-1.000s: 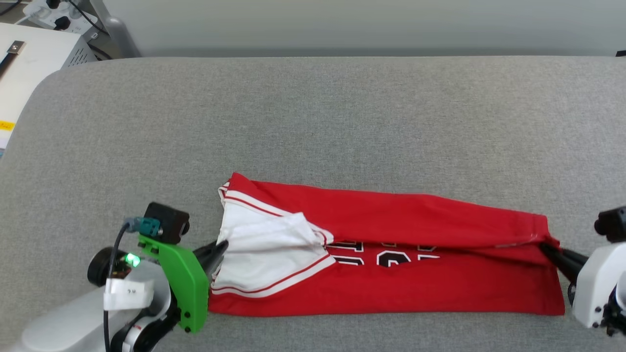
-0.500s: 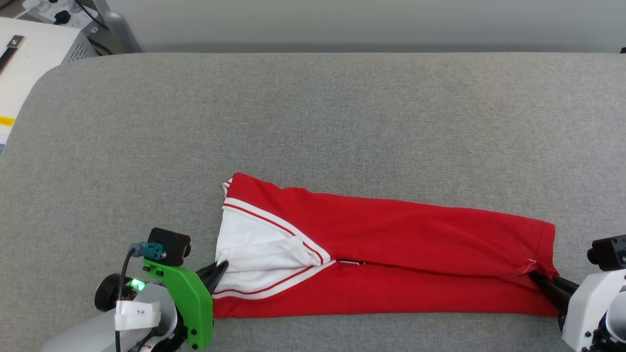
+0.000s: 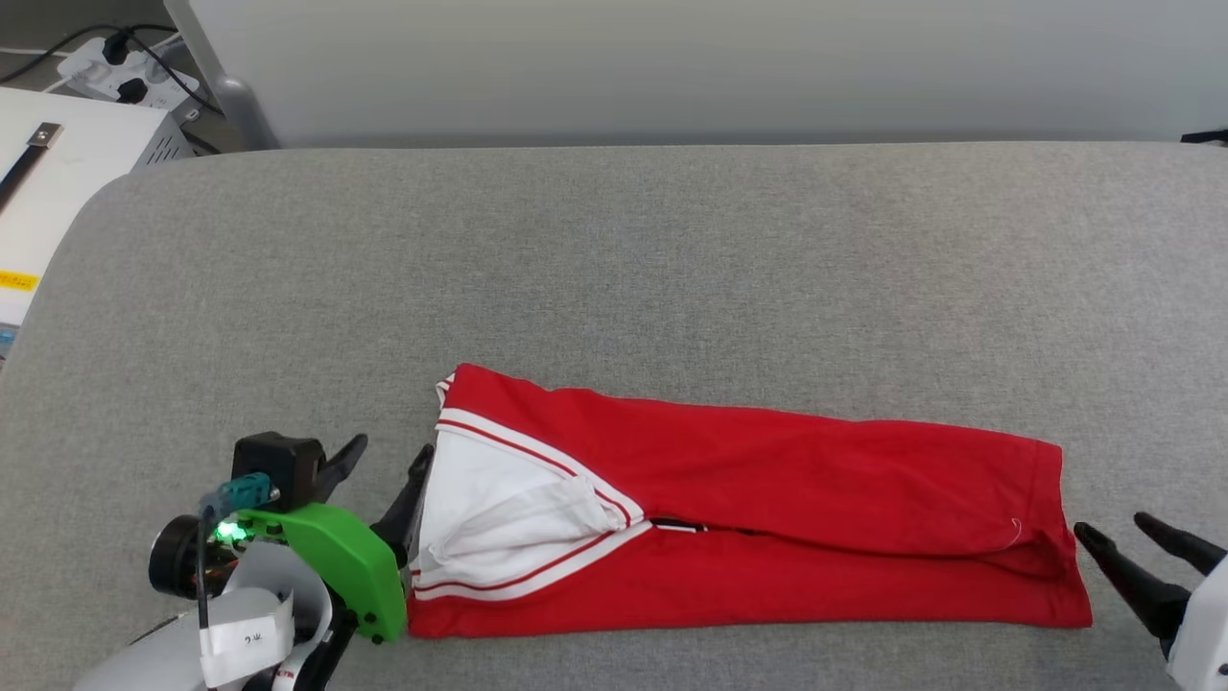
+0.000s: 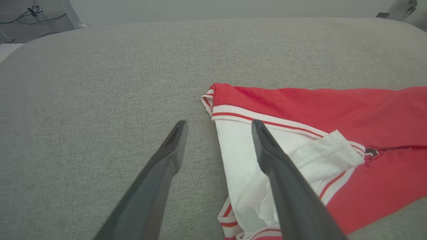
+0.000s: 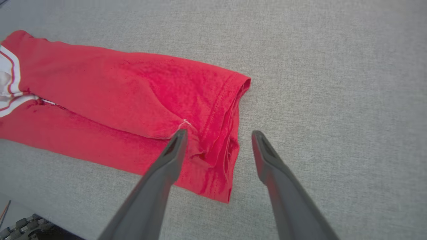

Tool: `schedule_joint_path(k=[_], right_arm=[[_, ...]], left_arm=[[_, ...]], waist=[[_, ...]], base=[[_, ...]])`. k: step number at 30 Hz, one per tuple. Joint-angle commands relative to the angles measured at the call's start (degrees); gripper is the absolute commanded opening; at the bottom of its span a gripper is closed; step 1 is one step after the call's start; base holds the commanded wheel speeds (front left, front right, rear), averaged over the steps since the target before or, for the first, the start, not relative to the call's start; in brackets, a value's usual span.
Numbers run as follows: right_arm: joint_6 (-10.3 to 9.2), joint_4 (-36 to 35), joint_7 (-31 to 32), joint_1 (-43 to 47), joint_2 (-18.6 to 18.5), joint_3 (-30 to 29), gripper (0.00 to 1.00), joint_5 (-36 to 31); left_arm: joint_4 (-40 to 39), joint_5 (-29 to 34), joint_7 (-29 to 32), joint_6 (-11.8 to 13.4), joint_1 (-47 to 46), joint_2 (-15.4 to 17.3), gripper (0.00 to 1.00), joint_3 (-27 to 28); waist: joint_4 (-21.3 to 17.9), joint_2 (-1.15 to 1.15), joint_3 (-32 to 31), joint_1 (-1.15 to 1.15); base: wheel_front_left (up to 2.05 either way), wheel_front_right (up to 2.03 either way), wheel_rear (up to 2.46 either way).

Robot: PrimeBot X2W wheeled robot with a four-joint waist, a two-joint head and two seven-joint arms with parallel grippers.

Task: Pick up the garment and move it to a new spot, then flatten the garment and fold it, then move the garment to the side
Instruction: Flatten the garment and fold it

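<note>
- Spread wide, the jaws of the left gripper (image 3: 391,449) hold nothing. They sit at the sleeve end of the red Bulls-style jersey (image 3: 815,480).
- In the left wrist view that gripper (image 4: 219,123) straddles the jersey's edge. One finger (image 4: 280,180) crosses the white sleeve (image 4: 253,166), the other stands over bare cushion. I cannot tell whether the first one touches the cloth.
- The right gripper (image 3: 1111,524) also has its jaws parted and empty, just beyond the jersey's hem end and apart from it.
- From the right wrist camera, its gripper (image 5: 218,132) has one finger (image 5: 166,163) in front of the hem corner and the other beside the jersey (image 5: 116,83).
- The jersey lies folded lengthwise into a long band on the grey cushion (image 3: 614,269), with the upper flap slanting down over the lower layer.
- Red-white striped trim (image 3: 528,451) borders the sleeve (image 3: 489,489), and a sliver of black lettering (image 3: 686,526) peeks out at the fold line.
- Well beyond the jersey's sleeve end, off the cushion, stand a white box (image 3: 58,163) and a power strip (image 3: 115,77).
</note>
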Motion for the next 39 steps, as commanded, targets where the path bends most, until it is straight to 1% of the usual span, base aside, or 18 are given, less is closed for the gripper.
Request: schedule_joint_path(k=[1, 3, 5, 9, 12, 16, 19, 23, 24, 29, 33, 36, 39], right_arm=[[-0.04, -1.7, 0.4, 1.1, -0.1, -2.0, 1.00, -0.5], [-0.04, -3.6, 0.9, 1.7, 0.1, -4.8, 1.00, -0.8], [-0.04, -4.9, 2.0, 1.7, 0.3, -7.1, 1.00, -1.2], [-0.04, -5.6, 5.7, 0.5, 1.1, -10.6, 1.00, -0.1], [-0.04, -4.4, 9.5, -0.9, 1.5, -11.7, 1.00, 1.2], [-0.04, -1.8, 14.6, -3.3, 2.3, -11.8, 1.00, 3.4], [-0.04, 0.9, 18.4, -5.1, 3.1, -11.1, 1.00, 4.7], [-0.04, 4.7, 21.8, -7.3, 4.1, -9.2, 1.00, 4.6], [-0.04, 7.2, 22.8, -8.6, 5.0, -8.1, 1.00, 4.3], [-0.04, 11.4, 23.4, -10.5, 7.3, -5.5, 1.00, 4.7], [-0.04, 12.9, 23.0, -11.4, 9.0, -2.8, 1.00, 5.7], [-0.04, 13.7, 22.4, -11.9, 9.7, -0.8, 1.00, 6.7], [-0.04, 14.6, 21.0, -12.1, 9.6, 1.0, 1.00, 7.0]], left_arm=[[-0.6, 1.4, -0.6, 1.1, 1.5, -0.6, 1.00, 1.7], [-1.6, 4.0, -0.7, 2.4, 2.7, -1.3, 1.00, 5.7], [-2.7, 7.8, -0.7, 3.5, 4.5, -2.3, 1.00, 10.3], [-4.4, 16.0, -0.7, 5.2, 9.1, -5.1, 1.00, 18.7], [-5.1, 21.5, -0.7, 5.4, 11.9, -7.4, 1.00, 23.7], [-6.0, 27.5, -0.7, 4.5, 15.3, -11.4, 1.00, 29.8], [-6.1, 31.9, -0.7, 3.4, 17.3, -14.8, 1.00, 34.1], [-5.8, 36.6, -0.7, 1.5, 19.7, -19.0, 1.00, 39.0], [-5.3, 39.5, -0.7, -0.2, 21.2, -21.7, 1.00, 42.1], [-4.2, 44.1, -0.7, -3.5, 23.2, -26.3, 1.00, 47.1], [-3.8, 47.6, -0.7, -6.4, 24.5, -29.6, 1.00, 50.7], [-3.6, 50.2, -0.7, -8.2, 25.1, -32.1, 1.00, 53.2], [-3.6, 52.8, -0.7, -10.0, 26.0, -34.6, 1.00, 55.5]], waist=[[-0.1, 0.00, -0.2, 0.00], [-0.2, 0.00, -0.2, 0.00], [-0.2, 0.00, -0.1, 0.00], [0.2, 0.00, 0.5, 0.00], [0.8, 0.00, 1.1, 0.00], [1.8, 0.00, 2.1, 0.00], [2.7, 0.00, 3.0, 0.00], [3.9, 0.00, 4.1, 0.00], [4.8, 0.00, 4.8, 0.00], [5.9, 0.00, 5.7, 0.00], [6.4, 0.00, 5.9, 0.00], [6.5, 0.00, 5.8, 0.00], [6.6, 0.00, 5.6, 0.00]], base=[[0.00, 0.00, 0.00], [0.00, 0.00, 0.00], [0.00, 0.00, 0.00], [0.00, 0.00, 0.00], [0.00, 0.00, 0.00], [0.00, 0.00, 0.00], [0.00, 0.00, 0.00], [0.00, 0.00, 0.00], [0.00, 0.00, 0.00], [0.00, 0.00, 0.00], [0.00, 0.00, 0.00], [0.00, 0.00, 0.00], [0.00, 0.00, 0.00]])
